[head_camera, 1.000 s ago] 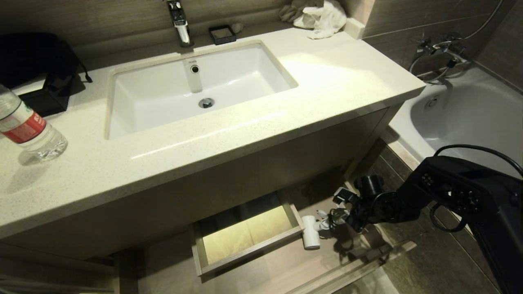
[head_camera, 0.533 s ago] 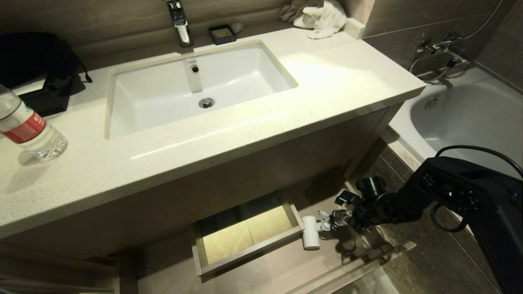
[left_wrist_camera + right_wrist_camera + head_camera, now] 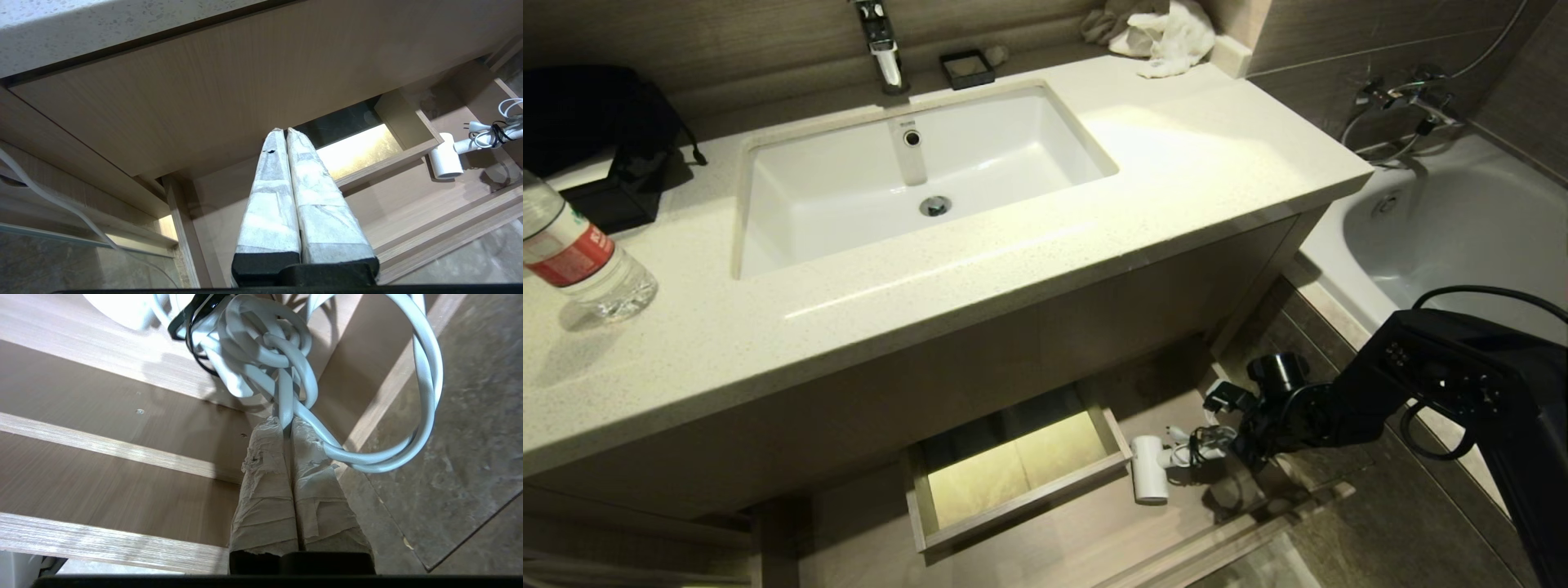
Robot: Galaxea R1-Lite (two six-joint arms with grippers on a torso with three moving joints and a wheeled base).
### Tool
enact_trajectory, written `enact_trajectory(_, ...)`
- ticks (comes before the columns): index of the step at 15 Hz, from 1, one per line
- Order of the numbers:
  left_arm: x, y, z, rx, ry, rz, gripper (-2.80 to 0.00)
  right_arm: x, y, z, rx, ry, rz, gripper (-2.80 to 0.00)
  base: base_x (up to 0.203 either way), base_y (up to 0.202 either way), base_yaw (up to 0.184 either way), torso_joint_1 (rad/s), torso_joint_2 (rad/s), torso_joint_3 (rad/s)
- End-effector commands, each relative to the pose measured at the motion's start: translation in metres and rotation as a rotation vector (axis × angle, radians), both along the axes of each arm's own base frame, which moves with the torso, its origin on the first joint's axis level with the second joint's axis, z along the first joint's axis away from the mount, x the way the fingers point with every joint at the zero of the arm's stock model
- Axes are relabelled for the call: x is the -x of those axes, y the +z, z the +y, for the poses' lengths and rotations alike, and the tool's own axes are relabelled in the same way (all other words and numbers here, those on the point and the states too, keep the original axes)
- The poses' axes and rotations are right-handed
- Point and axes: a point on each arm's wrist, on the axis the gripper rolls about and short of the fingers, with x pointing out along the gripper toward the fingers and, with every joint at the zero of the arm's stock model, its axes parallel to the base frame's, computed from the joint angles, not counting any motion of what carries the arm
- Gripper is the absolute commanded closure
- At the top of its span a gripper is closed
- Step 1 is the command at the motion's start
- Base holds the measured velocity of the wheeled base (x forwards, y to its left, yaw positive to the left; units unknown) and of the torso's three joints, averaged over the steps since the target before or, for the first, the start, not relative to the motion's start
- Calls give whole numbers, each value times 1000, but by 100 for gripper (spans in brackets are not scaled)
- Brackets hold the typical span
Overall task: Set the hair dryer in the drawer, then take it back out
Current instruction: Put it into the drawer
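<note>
One clear plastic water bottle with a red label [image 3: 580,261] stands on my speckled cream counter [image 3: 1176,155], well clear of the work; my right gripper [image 3: 286,422] is pinched tight on the bundled cord of the small white hair dryer [image 3: 1150,479], which sits over the wide light-wood drawer [image 3: 1094,531], beside its boxed cutout; the arm reaches in low from the right; my left gripper [image 3: 284,131] is closed, holding nothing.

No text, brand or number can be read anywhere in these views. The water bottle [image 3: 580,265] standing on the desk [image 3: 1176,155] wears a red label with white marks, but the characters are too small to make out.
</note>
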Motion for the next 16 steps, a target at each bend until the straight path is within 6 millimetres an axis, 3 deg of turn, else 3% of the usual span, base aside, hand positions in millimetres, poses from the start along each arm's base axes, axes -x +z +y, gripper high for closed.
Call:
enact_trajectory(1,0,0,0,0,1,0,0,-2,2,-3,0,-10,-14,0,0,0,0,0,0,0)
enact_trajectory(2,0,0,0,0,1,0,0,1,0,-4,3,-7,2,0,0,0,0,0,0,0)
enact_trajectory(3,0,0,0,0,1,0,0,4,-2,-5,6,2,21,-280,0,0,0,0,0,0)
enact_trajectory(7,0,0,0,0,1,0,0,4,-1,-5,9,21,29,-280,0,0,0,0,0,0)
enact_trajectory(8,0,0,0,0,1,0,0,4,-1,-6,9,27,31,0,0,0,0,0,0,0)
enact_trajectory(16,0,0,0,0,1,0,0,7,10,-17,14,-10,25,0,0,0,0,0,0,0)
